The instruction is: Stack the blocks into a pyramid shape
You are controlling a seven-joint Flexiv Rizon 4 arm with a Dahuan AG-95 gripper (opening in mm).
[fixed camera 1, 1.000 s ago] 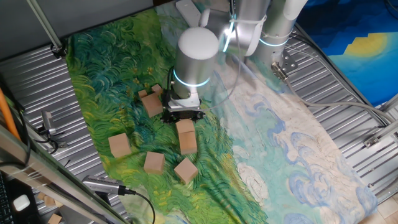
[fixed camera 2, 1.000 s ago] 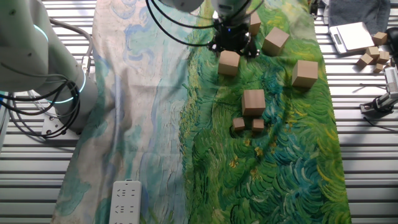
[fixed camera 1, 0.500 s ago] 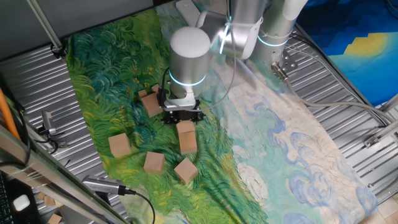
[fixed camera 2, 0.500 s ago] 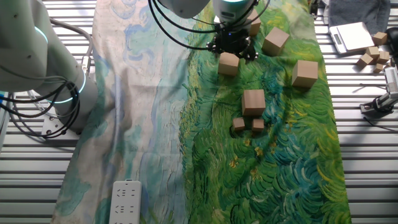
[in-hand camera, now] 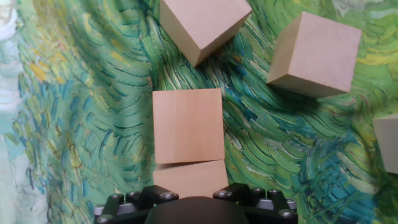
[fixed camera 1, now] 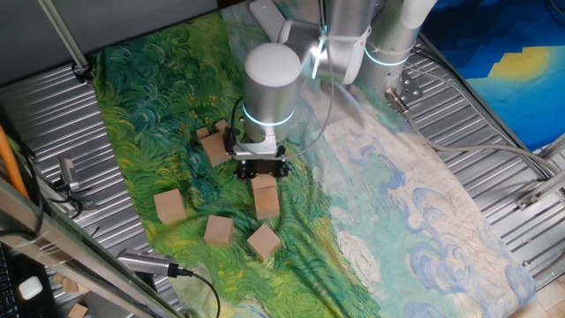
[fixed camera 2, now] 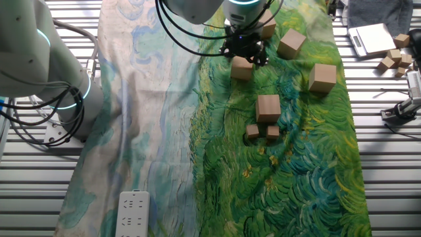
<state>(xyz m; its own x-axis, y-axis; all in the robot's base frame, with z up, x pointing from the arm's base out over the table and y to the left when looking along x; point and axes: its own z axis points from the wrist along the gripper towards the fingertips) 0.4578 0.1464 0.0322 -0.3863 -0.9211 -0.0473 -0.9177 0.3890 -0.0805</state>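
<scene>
Several light-tan wooden blocks lie on the green painted cloth. My gripper [fixed camera 1: 259, 169] [fixed camera 2: 243, 51] hangs low over a pair of blocks lying end to end. In the hand view the far block [in-hand camera: 188, 124] of that pair shows whole. The near block [in-hand camera: 191, 178] runs under my black housing [in-hand camera: 193, 208], which hides the fingertips. Seen from the fixed cameras, this pair [fixed camera 1: 265, 194] [fixed camera 2: 242, 68] sits right by the gripper. Other blocks lie apart: one [fixed camera 1: 214, 147] beside the gripper, one [fixed camera 1: 169, 206], one [fixed camera 1: 218, 230] and one [fixed camera 1: 263, 240]. No block rests on another.
Two smaller cubes [fixed camera 2: 252, 131] [fixed camera 2: 273, 131] lie in front of a block [fixed camera 2: 268, 107]. A white power strip [fixed camera 2: 133, 214] rests on the cloth's pale end. Ribbed metal table [fixed camera 1: 494, 132] surrounds the cloth. More small cubes and a tray [fixed camera 2: 371, 38] sit beyond the cloth.
The arm has shifted slightly over the pair of blocks. None of the blocks has moved.
</scene>
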